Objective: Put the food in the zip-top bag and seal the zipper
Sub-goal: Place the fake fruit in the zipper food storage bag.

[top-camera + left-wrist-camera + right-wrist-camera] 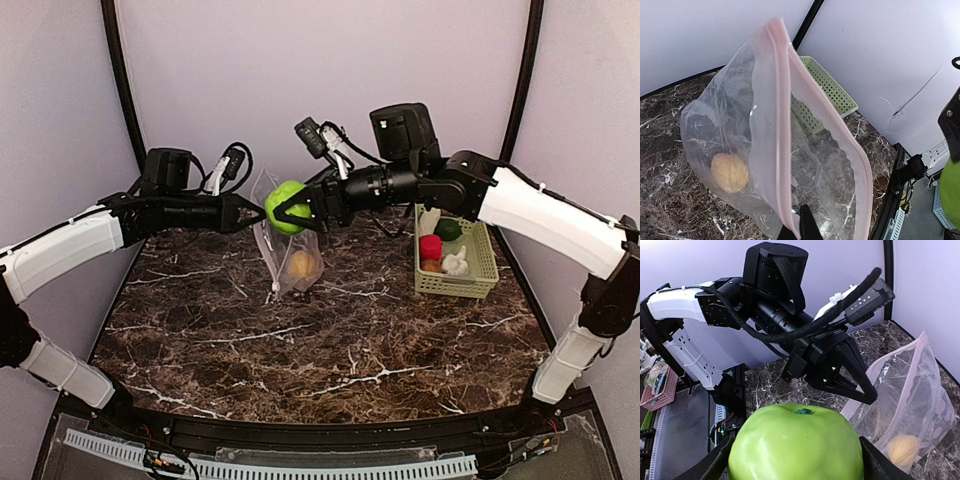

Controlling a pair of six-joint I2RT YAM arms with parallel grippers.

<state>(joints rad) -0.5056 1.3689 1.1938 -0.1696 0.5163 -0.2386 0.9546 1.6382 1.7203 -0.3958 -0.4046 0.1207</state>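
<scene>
My left gripper (252, 213) is shut on the upper edge of the clear zip-top bag (285, 250) and holds it hanging above the table; in the left wrist view its fingertips (807, 225) pinch the pinkish zipper (782, 125) and the mouth gapes open. An orange (302, 265) lies inside the bag (730, 172). My right gripper (281, 208) is shut on a green apple (286, 206), held right at the bag's mouth. The apple fills the right wrist view (796, 445), with the bag (912, 405) to its right.
A pale green lattice basket (480, 268) stands at the right back, holding a red piece (430, 247), a garlic (455, 263), a dark green piece (448, 229) and a white piece. The tent walls close in behind and at both sides.
</scene>
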